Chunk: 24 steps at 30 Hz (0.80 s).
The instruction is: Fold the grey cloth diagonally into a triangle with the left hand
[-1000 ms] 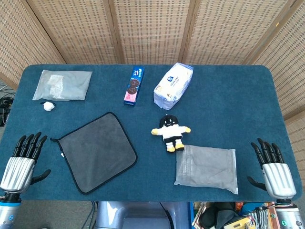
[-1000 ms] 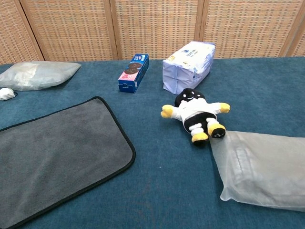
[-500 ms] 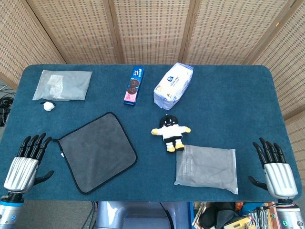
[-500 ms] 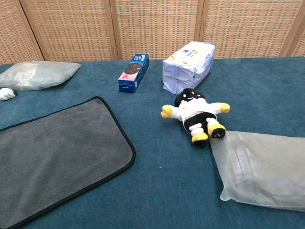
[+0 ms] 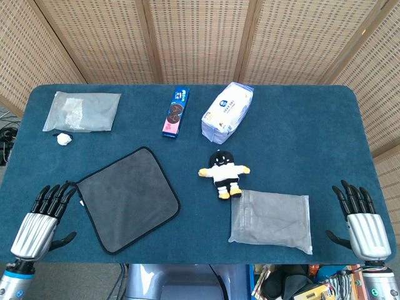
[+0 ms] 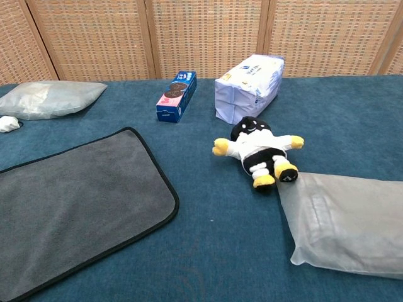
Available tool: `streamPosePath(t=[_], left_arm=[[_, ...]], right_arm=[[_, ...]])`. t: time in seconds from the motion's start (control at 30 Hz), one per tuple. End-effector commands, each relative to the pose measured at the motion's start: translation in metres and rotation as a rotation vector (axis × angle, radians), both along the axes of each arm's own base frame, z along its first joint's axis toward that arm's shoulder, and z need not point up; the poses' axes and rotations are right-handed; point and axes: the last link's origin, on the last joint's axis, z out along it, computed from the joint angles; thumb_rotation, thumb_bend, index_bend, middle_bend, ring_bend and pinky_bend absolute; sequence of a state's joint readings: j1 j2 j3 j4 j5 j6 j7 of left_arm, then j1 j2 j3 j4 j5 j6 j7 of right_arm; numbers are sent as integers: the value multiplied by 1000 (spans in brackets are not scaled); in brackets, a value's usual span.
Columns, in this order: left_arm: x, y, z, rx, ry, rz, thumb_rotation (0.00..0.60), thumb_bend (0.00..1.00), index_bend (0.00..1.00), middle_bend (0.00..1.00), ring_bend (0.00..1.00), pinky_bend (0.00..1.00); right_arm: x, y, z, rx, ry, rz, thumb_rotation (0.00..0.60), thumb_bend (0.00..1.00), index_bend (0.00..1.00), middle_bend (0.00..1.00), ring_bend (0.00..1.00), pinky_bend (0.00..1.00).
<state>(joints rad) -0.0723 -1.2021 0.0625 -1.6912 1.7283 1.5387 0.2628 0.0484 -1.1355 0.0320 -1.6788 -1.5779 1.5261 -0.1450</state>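
cloth (image 5: 128,199) flat and unfolded on counter (image 5: 300,150), all corners spread; no fold begun. lies just right of left hand (image 5: 42,220), its far-left corner touching or almost touching the fingertips (image 5: 62,190); contact not resolvable from head view. left hand empty, fingers apart and extended, palm down, at counter's front-left edge. not visible in chest view. right hand (image 5: 360,220) likewise empty with fingers spread, at front-right edge, well apart from cloth.

beyond left hand: clear bag (image 5: 82,111) and small white lump (image 5: 63,139). further right past cloth: cookie box (image 5: 176,112), tissue pack (image 5: 227,111), plush doll (image 5: 223,172), grey pouch (image 5: 271,220).

progress, judged: at the very start. remaining: pinch the corner nearest left hand, lift, carry diagonally across to opposite corner by the doll side, lay down, release. whole task still to do.
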Motion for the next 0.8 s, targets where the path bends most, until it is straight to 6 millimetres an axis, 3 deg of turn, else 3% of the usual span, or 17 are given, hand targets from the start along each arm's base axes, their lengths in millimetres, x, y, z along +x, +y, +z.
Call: streamPosePath(t=[0.03,0.23,0.8], left_arm=[[-2,-6,-5,-25,3,-6,600,117,52,0,0,0],[-8,-23,-28,-124,38,-16,600,117,142,0,0,0],[-19,-38,-74,-206,77,-14,600,117,185,0,0,0]], right_arm=[[1,1,-1,3,0,4,600,0,0,0,0,0],[2,1,-2,6,-3,8,600,0,0,0,0,0],[2,1,1,-11,-20,15,600,0,0,0,0,0]])
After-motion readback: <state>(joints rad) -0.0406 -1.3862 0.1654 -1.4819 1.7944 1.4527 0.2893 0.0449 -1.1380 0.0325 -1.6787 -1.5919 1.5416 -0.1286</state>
